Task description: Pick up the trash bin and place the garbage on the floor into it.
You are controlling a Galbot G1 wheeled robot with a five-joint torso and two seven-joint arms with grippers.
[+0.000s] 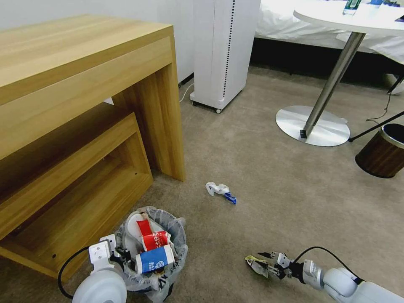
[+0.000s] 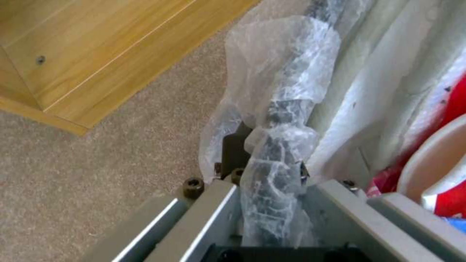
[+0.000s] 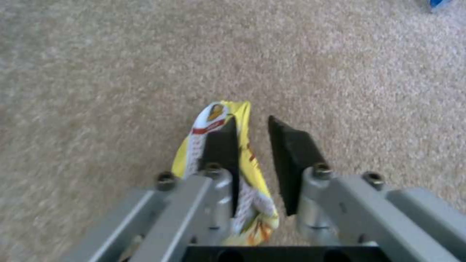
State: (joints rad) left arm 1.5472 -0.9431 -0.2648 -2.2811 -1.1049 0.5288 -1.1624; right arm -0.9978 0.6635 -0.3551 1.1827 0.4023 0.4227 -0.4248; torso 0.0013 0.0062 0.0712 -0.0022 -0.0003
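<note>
While my left jaws (image 1: 122, 257) clamp the bin (image 1: 168, 248) by its rim, the bag-wrapped edge runs straight between the fingers (image 2: 218, 214) in the left wrist view. Bin sits low at my left, just off the corner of the wooden desk (image 1: 84, 105), on or just above the carpet (image 1: 273, 185); cannot tell which. Inside it: a red-white carton (image 1: 155, 240), a blue-white packet (image 1: 155, 259), a white slipper (image 1: 134, 227), all packed against the crinkled bag (image 2: 286, 72).

My right jaws (image 1: 264, 261) hang low at my right, just over the carpet. A yellow wrapper (image 3: 243, 153) is between the black pads (image 3: 293, 160). One pad presses its face; the other stands a little off, a narrow gap showing. Jaws narrow, wrapper still lying on the carpet in the right wrist view.

Ahead, a white-and-blue scrap (image 1: 219, 191) lies on open carpet, well apart from both jaws. A brown bin (image 1: 381, 153) stands far right, by the round table's foot (image 1: 312, 126).
</note>
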